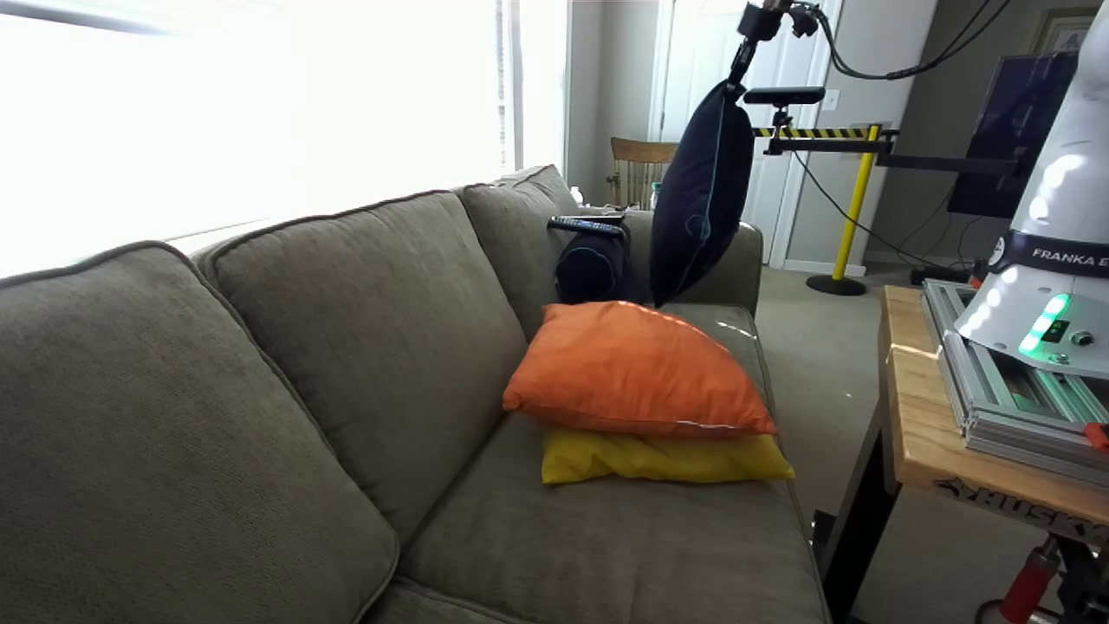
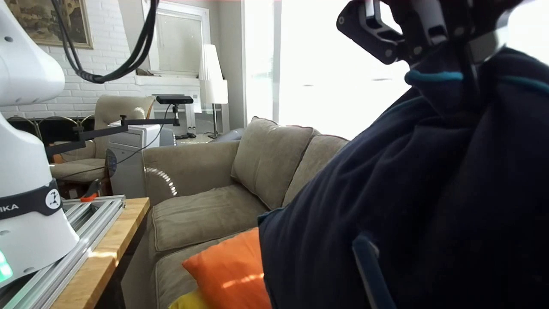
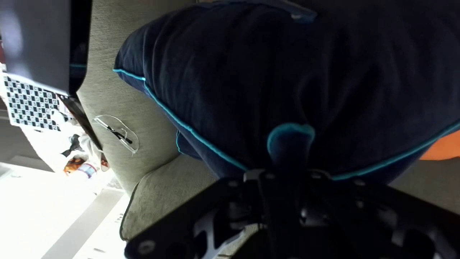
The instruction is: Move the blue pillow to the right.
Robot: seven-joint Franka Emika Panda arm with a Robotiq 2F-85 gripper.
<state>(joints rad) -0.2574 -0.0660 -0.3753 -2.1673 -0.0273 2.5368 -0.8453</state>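
The dark navy blue pillow (image 1: 703,195) hangs on edge in the air above the far part of the sofa, one corner up. My gripper (image 1: 736,84) is shut on its top edge. In an exterior view the pillow (image 2: 386,184) fills the right side, its fabric bunched at the gripper (image 2: 469,71). In the wrist view the blue pillow (image 3: 230,86) with teal piping spreads beyond the gripper (image 3: 287,176), and a pinched fold stands up between the fingers. Its bottom corner hangs just behind the orange pillow; I cannot tell whether they touch.
The orange pillow (image 1: 641,373) lies on the yellow pillow (image 1: 667,458) on the sofa seat (image 1: 606,546). Another navy piece (image 1: 589,269) with a remote (image 1: 586,226) on top sits by the far sofa arm. Glasses (image 3: 118,133) lie on the sofa arm. A camera stand (image 1: 784,95) is close to the pillow.
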